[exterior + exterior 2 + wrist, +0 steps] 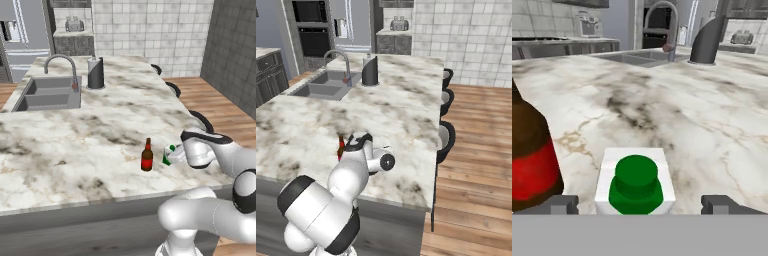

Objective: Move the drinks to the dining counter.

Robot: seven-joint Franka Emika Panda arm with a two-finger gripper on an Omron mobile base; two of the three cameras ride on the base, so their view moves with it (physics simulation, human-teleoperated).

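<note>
Gripper (640,204): spread wide, finger tips (562,204) standing clear on either side of the carton, touching neither wall of it in the hand view.
Carton (635,182): small, white body with a green cap on top, upright on the marble, between the two tips (contents hidden, cap on); in the left base view a green-and-white corner (169,155) peeks out just beside the wrist.
Beer bottle (147,156): red-brown, red label, upright on the same top, just beside the carton and apart from it; in the hand view at the left edge (529,160), outside the left tip; in the right base view a sliver of it (341,146) behind the arm.
Dining counter (75,145): white-grey veined marble island, bearing both drinks near its front right part.
Sink (47,94): grey, inset in the far left of the top, well apart from the drinks, basin contents not discernible.
Faucet (62,67): curved, rising at the right edge of the sink.
Canister (95,73): dark grey cylinder, upright beside the faucet, far from the gripper.
Stools (446,137): dark, round, lined along the right side of the island over the wooden floor.
</note>
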